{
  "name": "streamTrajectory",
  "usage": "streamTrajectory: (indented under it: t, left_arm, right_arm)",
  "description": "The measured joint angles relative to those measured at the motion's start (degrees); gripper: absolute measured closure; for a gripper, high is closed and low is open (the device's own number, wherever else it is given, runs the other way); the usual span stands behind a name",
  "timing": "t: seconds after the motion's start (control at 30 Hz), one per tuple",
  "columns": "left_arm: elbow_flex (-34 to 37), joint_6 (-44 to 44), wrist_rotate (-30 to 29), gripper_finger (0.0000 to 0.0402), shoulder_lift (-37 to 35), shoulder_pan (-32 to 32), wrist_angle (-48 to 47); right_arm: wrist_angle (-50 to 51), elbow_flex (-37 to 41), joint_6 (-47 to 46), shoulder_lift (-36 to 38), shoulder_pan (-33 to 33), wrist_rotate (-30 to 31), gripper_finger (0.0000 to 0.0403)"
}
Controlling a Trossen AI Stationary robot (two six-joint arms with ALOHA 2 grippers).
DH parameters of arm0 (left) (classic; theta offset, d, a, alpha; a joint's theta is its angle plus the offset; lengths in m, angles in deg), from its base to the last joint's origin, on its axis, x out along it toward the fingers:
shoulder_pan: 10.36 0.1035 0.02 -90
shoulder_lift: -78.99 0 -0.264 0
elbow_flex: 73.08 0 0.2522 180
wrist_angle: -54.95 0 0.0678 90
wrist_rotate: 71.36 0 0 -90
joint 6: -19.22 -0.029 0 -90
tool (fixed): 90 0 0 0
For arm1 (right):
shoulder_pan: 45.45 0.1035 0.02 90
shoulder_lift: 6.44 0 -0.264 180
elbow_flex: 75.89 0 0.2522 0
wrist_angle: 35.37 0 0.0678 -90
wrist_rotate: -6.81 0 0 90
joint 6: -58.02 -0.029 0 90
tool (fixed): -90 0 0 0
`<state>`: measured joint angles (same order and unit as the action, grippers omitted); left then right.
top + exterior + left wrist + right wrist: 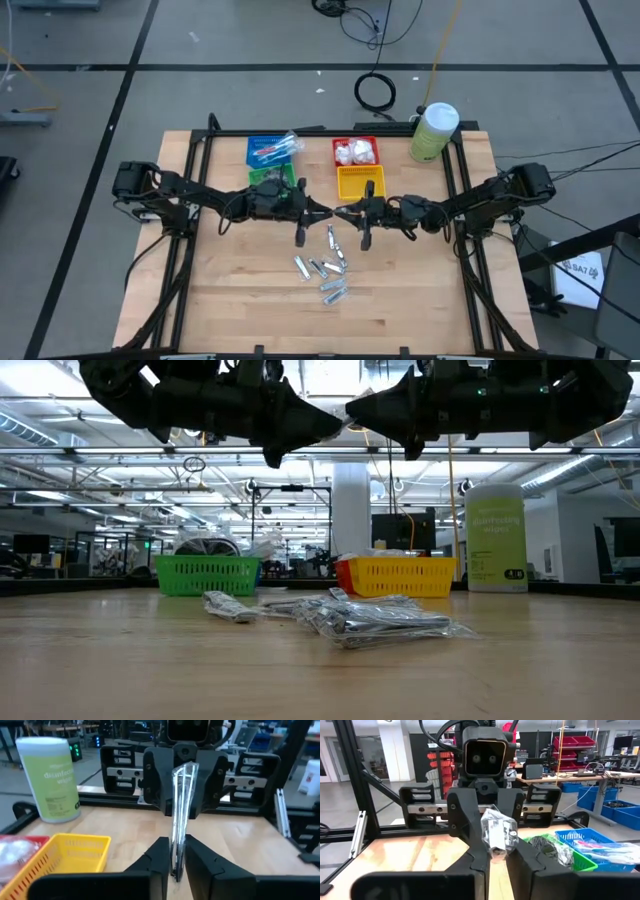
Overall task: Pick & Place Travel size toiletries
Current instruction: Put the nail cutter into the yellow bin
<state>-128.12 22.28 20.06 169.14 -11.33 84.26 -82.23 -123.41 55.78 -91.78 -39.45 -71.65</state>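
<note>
left gripper [318, 212]: mid-frame in the high view, nose to nose with the other arm; in its own wrist view the fingers [159, 857] pinch the near end of a clear packet [181, 810] standing upright between them

right gripper [350, 213]: just right of it, fingers [475, 857] pressed onto the same packet [497, 834] from the far end (so both have hold of it, above the table)

nail clippers: small silver pile in clear wrap, lower centre of the table [230, 300], below the grippers

baskets: blue [268, 150], green [262, 178], red [355, 152], yellow [358, 181], upper middle

canister [433, 132]: pale green, upper right corner of the table
</note>
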Motion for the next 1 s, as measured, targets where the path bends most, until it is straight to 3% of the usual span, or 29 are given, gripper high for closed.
streamTrajectory:
  t: [0.2,0.37,0.5,0.73,0.83,1.0]
  left_arm:
    - [-0.5,3.5,-0.1,0.0279,-2.8,-0.3,-4.4]
    - [-2.2,2.2,0.0,0.0194,-9.7,-1.1,-19.4]
    - [-3.2,2.1,-0.4,0.0152,-16.8,-1.1,-31.6]
    - [-3.2,8.7,-13.2,0.0133,-24.3,-1.4,-52.3]
    - [-3.1,11.4,-16.9,0.0133,-24.1,-1.4,-56.2]
    - [-3.1,12.8,-17.6,0.0133,-21.0,-1.4,-56.7]
  right_arm:
    - [0.1,0.0,0.2,0.0,-0.1,0.6,0.0372]
    - [6.2,0.0,2.4,2.5,-1.3,5.2,0.0372]
    - [16.6,0.0,3.1,6.5,-3.2,10.2,0.0372]
    - [38.6,0.1,-2.2,9.6,-8.1,17.0,0.0372]
    - [41.8,0.3,-4.5,8.7,-9.7,17.0,0.0372]
    - [41.8,2.5,-6.1,7.8,-12.4,17.1,0.0371]
